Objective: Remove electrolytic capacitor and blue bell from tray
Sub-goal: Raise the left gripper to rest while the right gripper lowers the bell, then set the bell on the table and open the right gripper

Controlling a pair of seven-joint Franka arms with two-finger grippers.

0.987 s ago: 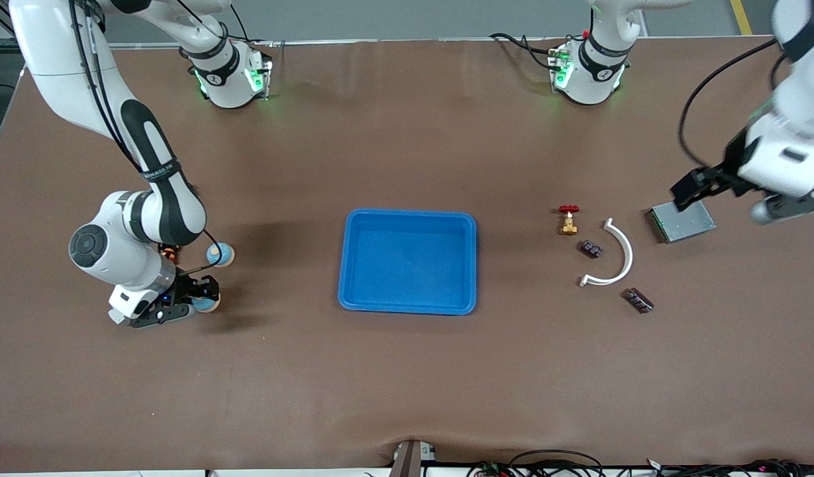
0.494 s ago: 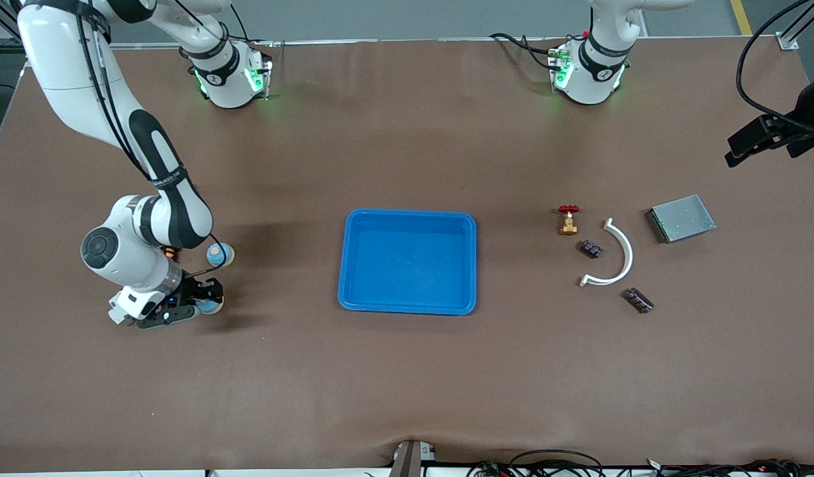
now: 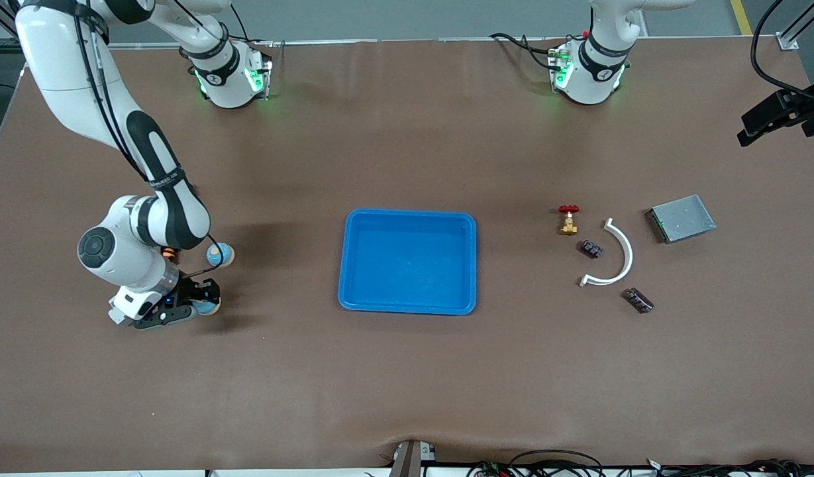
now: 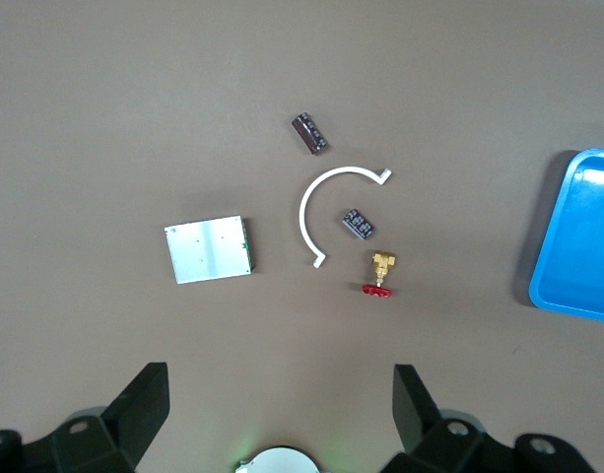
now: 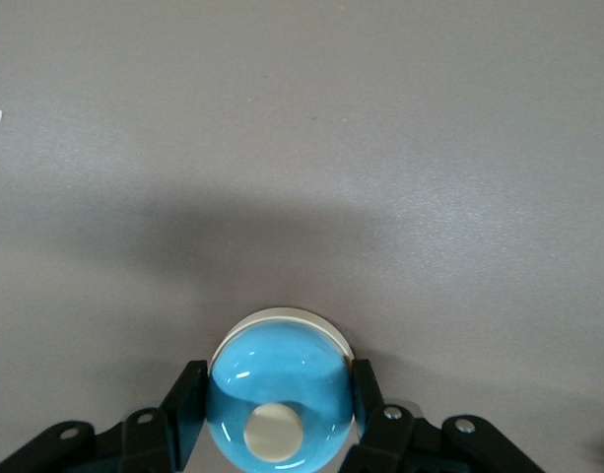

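My right gripper is low at the table near the right arm's end, shut on a blue bell with a white button; its fingers press both sides of the bell. A second blue bell stands just beside it, farther from the front camera. Two dark capacitors lie toward the left arm's end; they also show in the left wrist view. My left gripper is open and empty, high above that end of the table, its fingers wide apart.
A blue tray sits mid-table. By the capacitors lie a white curved strip, a brass valve with a red handle and a grey metal box. A small orange part lies under the right arm.
My left gripper has risen from over the grey box and swung out toward the table's edge. My right gripper stays at the bell, shifting only slightly.
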